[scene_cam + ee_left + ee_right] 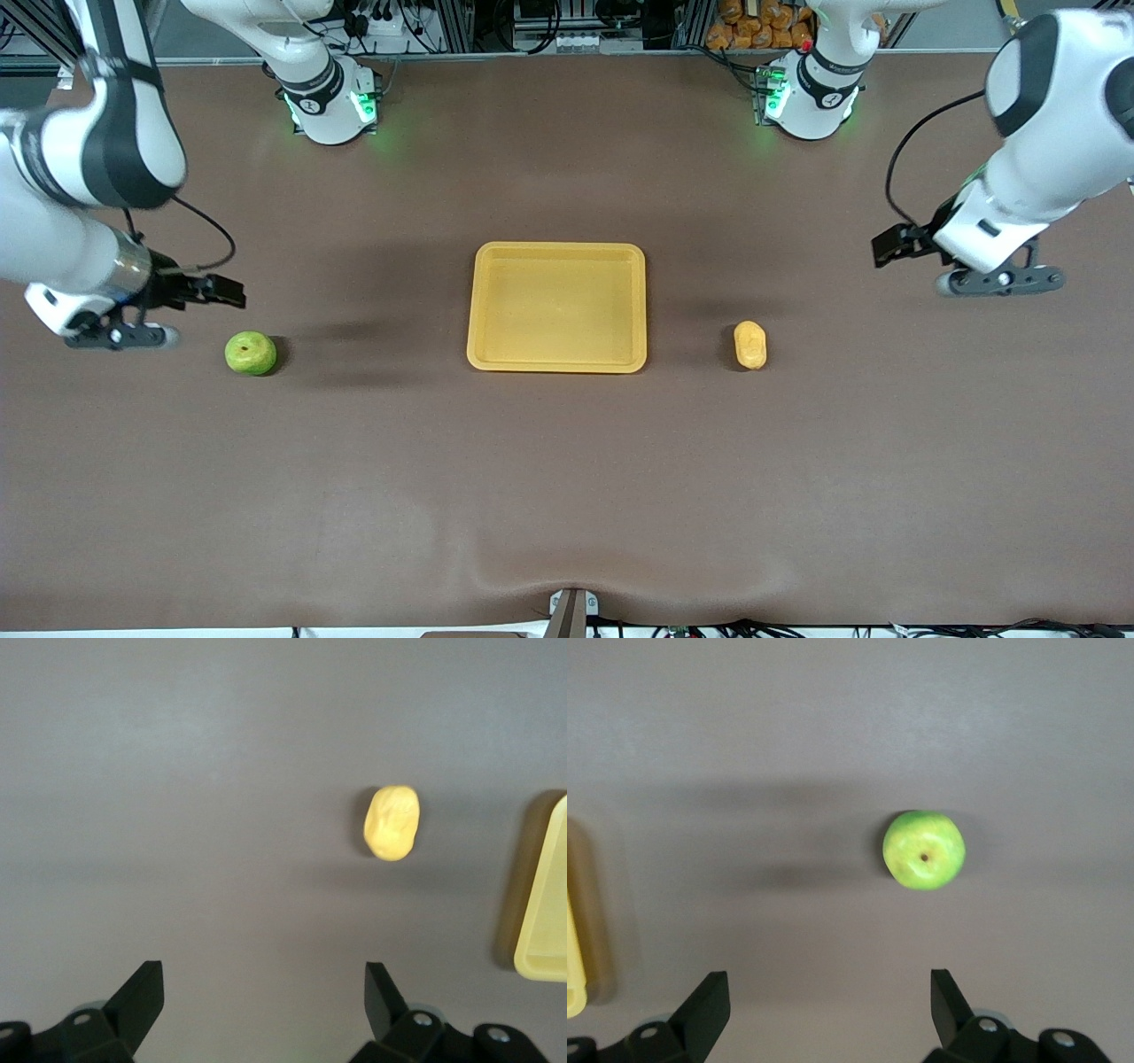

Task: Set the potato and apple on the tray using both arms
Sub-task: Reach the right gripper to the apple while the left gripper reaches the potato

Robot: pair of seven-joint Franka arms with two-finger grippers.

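From the front, your yellow tray (556, 307) sits mid-table and bare, the green apple (251, 353) toward the right arm's end, the yellow-orange potato (749, 345) toward the left arm's; both probably light, firm and apt to roll. In the left wrist view, your left gripper (264, 992) hangs spread wide above the table short of the oblong potato (392, 822), so pinch its narrow waist. In the right wrist view, your right gripper (830, 995) gapes equally short of the glossy, likely slick apple (924, 850); clamp across its widest middle.
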